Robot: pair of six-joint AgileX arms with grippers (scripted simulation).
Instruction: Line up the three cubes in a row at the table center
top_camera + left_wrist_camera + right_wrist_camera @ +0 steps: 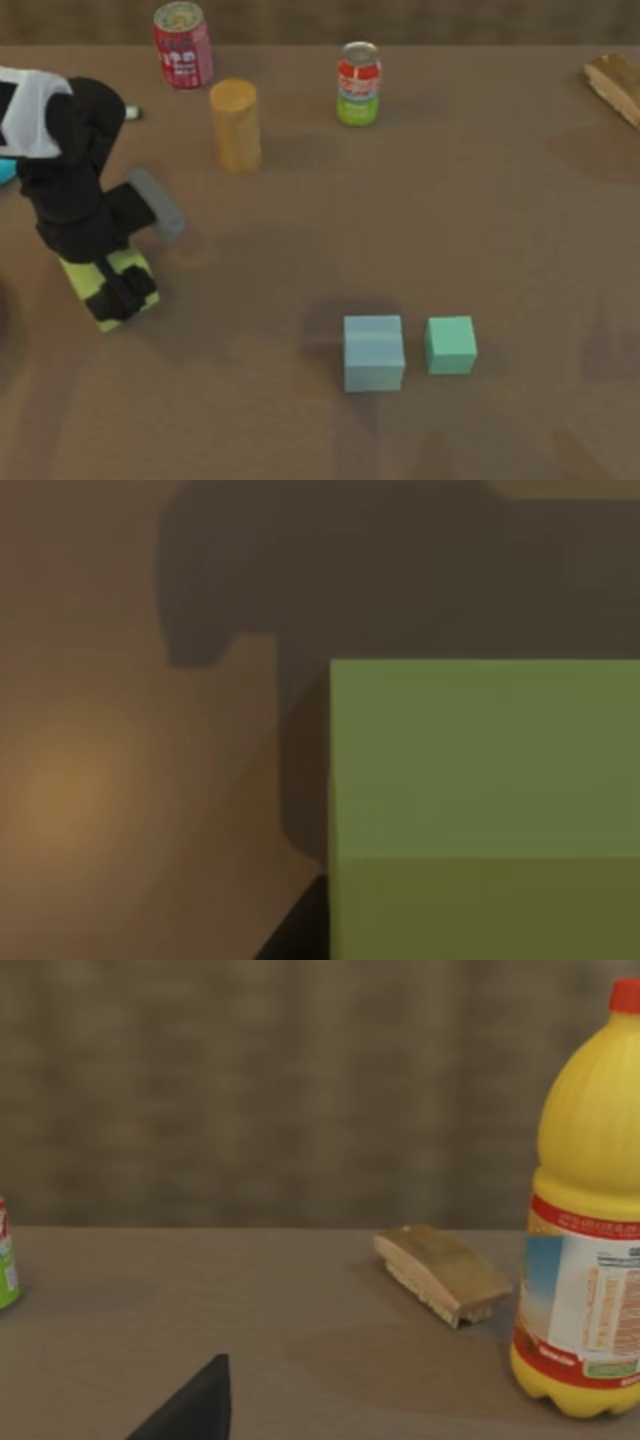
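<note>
Nearest the front edge of the desk [520, 200], near its middle, the pale light-blue cube [373, 352] and the small teal-green cube [450, 345] sit side by side, just apart, the teal one to the right. Farther left, the left claw [118, 290] is down over the yellow-green cube [132, 264], its dark fingers astride the block's top; it appears clenched on the cube. In the left wrist view the yellow-green cube [485, 810] fills much of the frame, close against the camera, with brown desk [90, 800] beside it. Well behind, toward the back edge, an orange-yellow cylinder [235, 125] stands upright, with a red can [182, 44] to its left rear and a red-and-green can [359, 83] to its right, both upright, tops closed. A wooden brush [614, 86] lies at the far right. The right wrist view shows that brush [442, 1274] beside a capped yellow bottle [587, 1210]; contents not visible. Right claw: only a dark tip [190, 1405] in view, state cannot be told.
</note>
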